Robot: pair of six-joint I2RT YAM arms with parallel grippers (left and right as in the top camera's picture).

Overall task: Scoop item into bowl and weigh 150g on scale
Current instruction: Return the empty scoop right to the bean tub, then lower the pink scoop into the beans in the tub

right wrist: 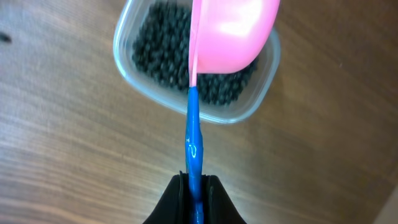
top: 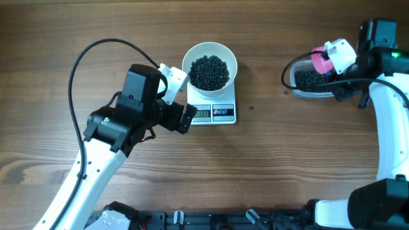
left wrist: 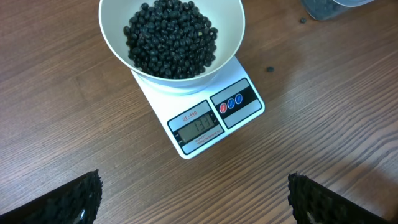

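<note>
The white bowl stands on the white scale, holding a heap of the black item. The display shows three digits beginning 13. My left gripper hovers open just left of the scale, with bare wood between its fingers. At the far right, my right gripper is shut on the blue handle of a pink scoop. The scoop hangs above a clear tub with more of the item; its inside is hidden.
A black cable loops over the table left of the left arm. One stray bead lies on the wood right of the scale. The right arm's white link runs along the right edge.
</note>
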